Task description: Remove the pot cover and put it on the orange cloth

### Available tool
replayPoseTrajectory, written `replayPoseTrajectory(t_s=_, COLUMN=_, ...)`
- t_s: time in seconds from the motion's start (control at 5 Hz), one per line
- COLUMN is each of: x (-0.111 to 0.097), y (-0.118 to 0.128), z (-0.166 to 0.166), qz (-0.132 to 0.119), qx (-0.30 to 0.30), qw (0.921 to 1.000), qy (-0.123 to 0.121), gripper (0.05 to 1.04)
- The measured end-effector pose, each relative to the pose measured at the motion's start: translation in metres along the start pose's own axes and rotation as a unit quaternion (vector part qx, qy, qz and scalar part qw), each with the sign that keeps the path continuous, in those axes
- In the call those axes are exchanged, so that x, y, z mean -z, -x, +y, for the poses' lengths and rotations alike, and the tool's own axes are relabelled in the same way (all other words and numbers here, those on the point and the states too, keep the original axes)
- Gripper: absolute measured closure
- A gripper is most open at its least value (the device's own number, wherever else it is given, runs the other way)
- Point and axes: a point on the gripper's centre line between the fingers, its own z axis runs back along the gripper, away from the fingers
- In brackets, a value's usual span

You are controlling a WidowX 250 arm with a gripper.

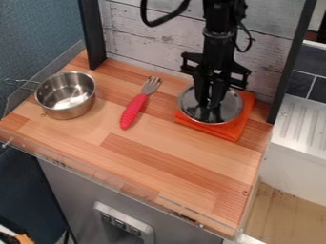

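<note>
At the upper right, the gripper [209, 102] points down at the middle of the pot cover [227, 110], its fingers shut on the cover at its centre, where they hide the knob. The round metal cover lies over the orange cloth [237, 130]; whether it rests fully on the cloth, I cannot tell. Cloth shows below and to the right of the cover. Uncovered, the steel pot [66, 95] stands at the left of the wooden top, its handle toward the left edge.
A fork with a red handle [134, 111] lies between the pot and the cloth. Black posts rise at the back left and right, with a pale plank wall [145, 35] behind. A clear raised strip [96, 172] runs along the front edge.
</note>
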Motion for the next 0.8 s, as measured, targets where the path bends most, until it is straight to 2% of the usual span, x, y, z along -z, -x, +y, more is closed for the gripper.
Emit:
replayPoseTrajectory(t_s=0.2, x=0.0114, y=-0.0023, z=0.0041, qz=0.011, qx=0.000, qw=0.9999, qy=-0.012, gripper=0.800)
replayPoseTrajectory(t_s=0.4, x=0.0157, y=-0.0038, z=0.0053, qz=0.012, qx=-0.004, qw=0.9999, qy=-0.011, gripper=0.739)
replayPoseTrajectory(t_s=0.8, x=0.0156, y=-0.0068, z=0.0032, qz=0.010, qx=0.010, qw=0.9999, qy=-0.001, gripper=0.172)
